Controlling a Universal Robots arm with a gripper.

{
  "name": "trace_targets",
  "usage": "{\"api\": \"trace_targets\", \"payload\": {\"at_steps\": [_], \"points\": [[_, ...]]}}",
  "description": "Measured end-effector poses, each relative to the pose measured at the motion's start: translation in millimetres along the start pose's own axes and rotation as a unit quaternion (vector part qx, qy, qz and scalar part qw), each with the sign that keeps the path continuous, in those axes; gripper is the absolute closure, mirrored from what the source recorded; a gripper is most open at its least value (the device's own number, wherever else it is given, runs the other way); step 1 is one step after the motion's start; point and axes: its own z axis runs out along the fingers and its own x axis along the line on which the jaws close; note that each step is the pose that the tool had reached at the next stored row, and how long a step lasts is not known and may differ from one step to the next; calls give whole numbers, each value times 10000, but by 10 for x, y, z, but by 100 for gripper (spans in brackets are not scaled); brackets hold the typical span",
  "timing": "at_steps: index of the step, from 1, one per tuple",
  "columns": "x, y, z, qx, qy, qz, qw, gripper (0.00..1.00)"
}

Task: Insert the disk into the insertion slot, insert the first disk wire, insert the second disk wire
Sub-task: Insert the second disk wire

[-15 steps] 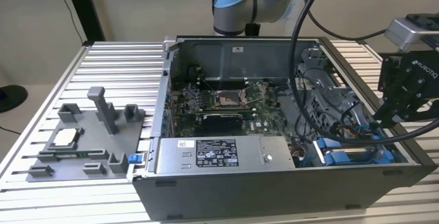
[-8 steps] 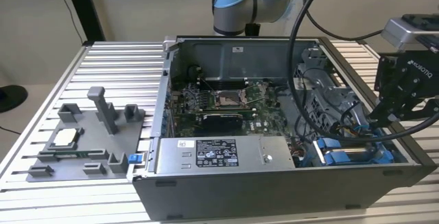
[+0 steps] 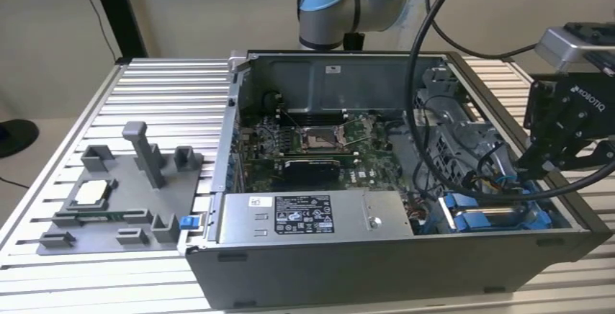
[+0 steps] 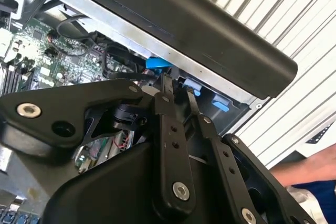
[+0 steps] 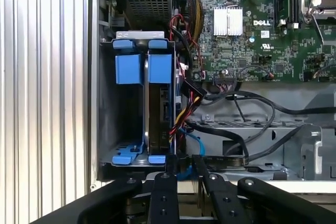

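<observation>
**Gripper** (image 5: pixel 184 157): hangs inside the open computer case (image 3: pixel 384 271), at the corner that holds the drive bay. It is released and grasping nothing.

**Blue cable** (image 5: pixel 198 144): just beyond the gripper's tip, looping down toward the near end of the bay. Its end is hidden.

**Wire bundle** (image 5: pixel 181 121), red, yellow and black: just past the blue cable, running along the bay's side. It cannot be told whether it is plugged in.

**Disk** (image 5: pixel 157 108): straight ahead of the gripper, standing on edge in the slot (image 5: pixel 123 119) between blue tabs at either end. It looks fully seated.

**Circuit board** (image 5: pixel 252 40): farther off, to the side of the bay, past the black cables.

**Labelled grey box** (image 3: pixel 307 217): well away from the gripper, along the case's front wall.

**Progress**: the disk step appears done. The two wire steps cannot be confirmed; the gripper's place at the connector end suggests that one is in hand.
</observation>
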Motion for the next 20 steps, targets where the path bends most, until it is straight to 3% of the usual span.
{"api": "trace_targets", "payload": {"at_steps": [4,9,10,20], "points": [[-1,-11,11,-33,2,0,10000,0],[-1,-15,15,-41,2,0,10000,0],[-1,-15,15,-41,2,0,10000,100],[6,5,16,-42,-3,-1,10000,100]]}}
